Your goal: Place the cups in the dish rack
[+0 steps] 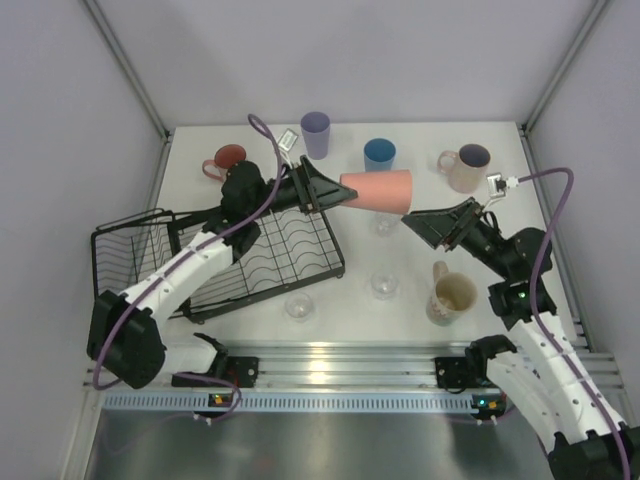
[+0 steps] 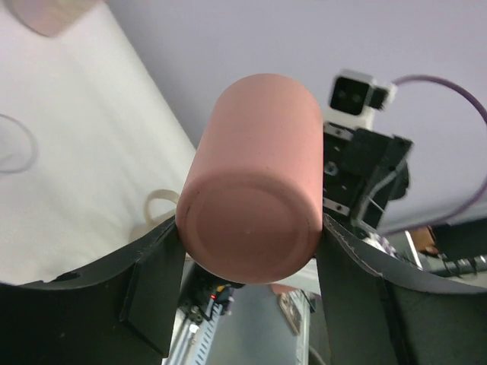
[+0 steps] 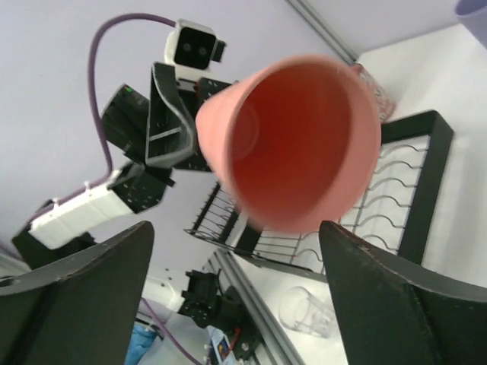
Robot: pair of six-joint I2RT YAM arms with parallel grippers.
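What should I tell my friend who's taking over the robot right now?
The left gripper is shut on the salmon-pink tumbler, holding it sideways in the air beside the dish rack.
The right gripper is open at the tumbler's mouth, not touching.
Done: nothing; no cup is in the rack.
On the table: lavender tumbler, blue tumbler, red-pink mug, pale pink mug, cream mug, and clear glasses: front glass, middle glass, back glass.
Left: rack all nine, the held one first.

Enclosure and work surface
A white tabletop (image 1: 420, 138) is enclosed by pale lavender wall panels (image 1: 350, 50) set in grey metal posts (image 1: 126, 65); a slotted aluminium rail (image 1: 340, 375) is fixed along its near edge.
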